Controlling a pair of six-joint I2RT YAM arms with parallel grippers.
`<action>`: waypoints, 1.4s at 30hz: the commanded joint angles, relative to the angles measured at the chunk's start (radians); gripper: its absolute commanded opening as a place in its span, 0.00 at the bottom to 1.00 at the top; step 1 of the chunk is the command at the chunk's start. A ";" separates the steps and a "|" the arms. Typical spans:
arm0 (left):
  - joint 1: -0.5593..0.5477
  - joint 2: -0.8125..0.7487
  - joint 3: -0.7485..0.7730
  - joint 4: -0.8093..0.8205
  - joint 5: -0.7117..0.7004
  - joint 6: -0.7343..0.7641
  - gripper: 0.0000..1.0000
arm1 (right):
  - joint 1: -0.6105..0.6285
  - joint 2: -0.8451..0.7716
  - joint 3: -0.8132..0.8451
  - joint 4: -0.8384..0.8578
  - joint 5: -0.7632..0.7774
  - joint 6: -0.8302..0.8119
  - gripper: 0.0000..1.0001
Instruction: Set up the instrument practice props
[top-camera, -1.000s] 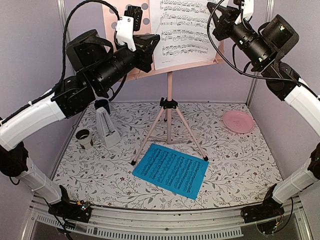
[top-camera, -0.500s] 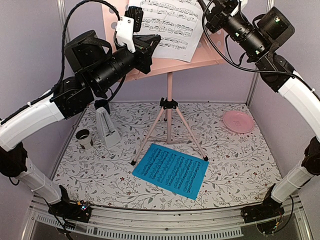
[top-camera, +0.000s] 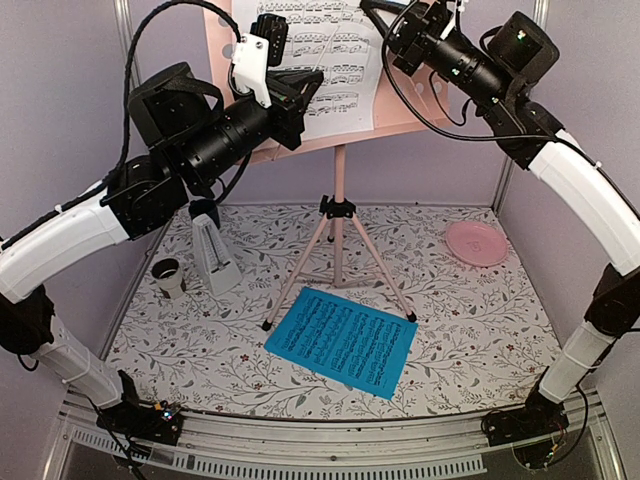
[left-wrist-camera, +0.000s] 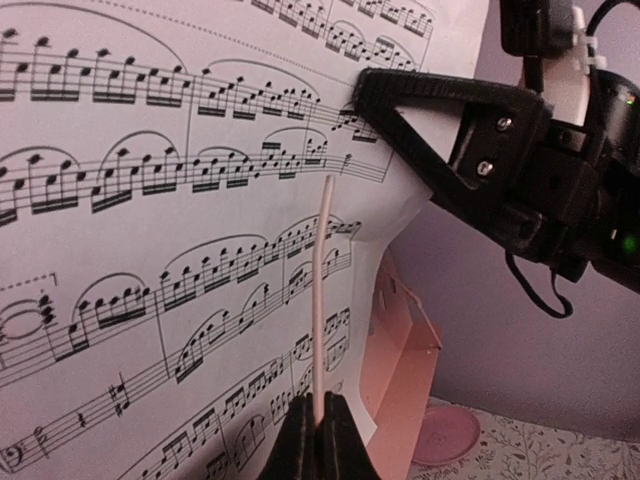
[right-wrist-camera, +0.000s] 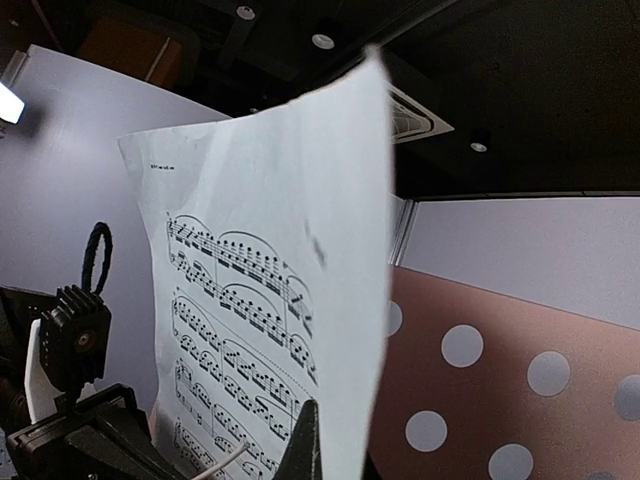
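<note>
The pink music stand (top-camera: 338, 215) stands on its tripod mid-table, its perforated desk (top-camera: 400, 112) high at the back. My left gripper (top-camera: 268, 32) is shut on a thin pink rod; its jaws (left-wrist-camera: 318, 425) pinch it. My right gripper (top-camera: 397, 35) is shut on the white sheet of music (top-camera: 325, 65) and holds it in front of the desk; in the right wrist view one finger (right-wrist-camera: 305, 440) lies on the sheet (right-wrist-camera: 260, 300). The bright blue sheet (top-camera: 342, 340) lies flat before the tripod. The white metronome (top-camera: 212, 255) stands at the left.
A dark cup (top-camera: 168, 277) stands left of the metronome. A pink plate (top-camera: 476, 243) lies at the back right. The purple walls close in the back and both sides. The tripod legs spread over the middle of the floral mat (top-camera: 480, 340).
My right gripper has carried the white sheet leftward across the desk. The left arm has stayed on the thin pink rod.
</note>
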 joint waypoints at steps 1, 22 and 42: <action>-0.002 -0.026 -0.012 0.046 0.030 0.017 0.00 | -0.009 0.038 0.047 0.028 -0.085 0.069 0.00; -0.002 -0.019 -0.008 0.066 0.011 0.036 0.00 | -0.010 0.116 0.114 0.103 -0.184 0.239 0.00; -0.004 -0.015 -0.023 0.061 -0.021 0.029 0.18 | -0.010 0.125 0.112 0.124 -0.210 0.266 0.33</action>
